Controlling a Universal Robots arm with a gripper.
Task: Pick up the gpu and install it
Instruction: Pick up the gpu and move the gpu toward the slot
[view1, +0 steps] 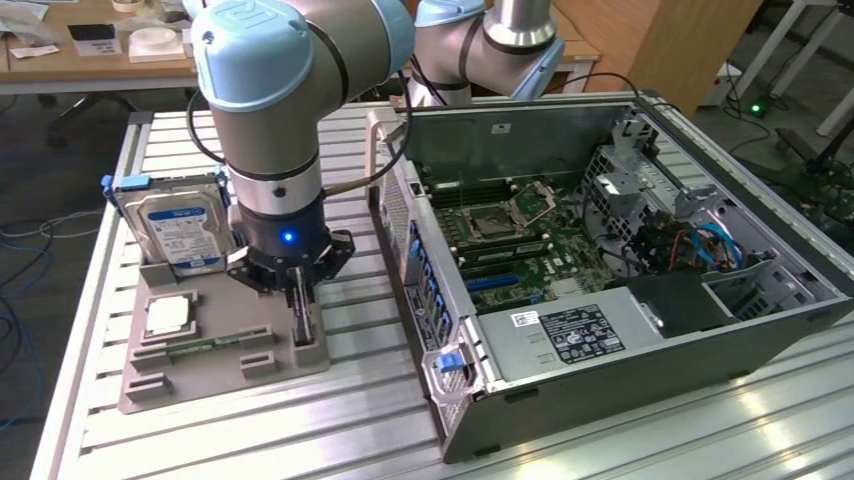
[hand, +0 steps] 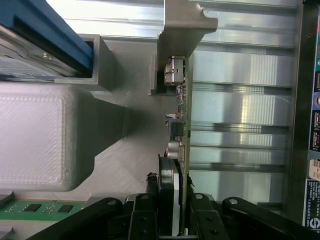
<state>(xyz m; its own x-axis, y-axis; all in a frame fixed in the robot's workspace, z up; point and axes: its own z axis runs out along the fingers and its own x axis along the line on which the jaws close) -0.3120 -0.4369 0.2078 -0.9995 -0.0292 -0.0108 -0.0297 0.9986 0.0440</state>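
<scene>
Down on the ribbed aluminium worktop (view1: 267, 440), the grey holder tray (view1: 227, 375) carries the gpu (view1: 310, 330) standing on edge in its slot, beside the blue-labelled hard drive (view1: 180, 225) and the open computer case (view1: 747, 340) on the exterior view's right. The gripper (view1: 300, 300) is right down on the card, jaws drawn narrow and pinching both faces in the wrist view, card not yet lifted from the slot. Behind, wooden desks (view1: 80, 60) line the room and cables (view1: 20, 240) trail across the floor.
</scene>
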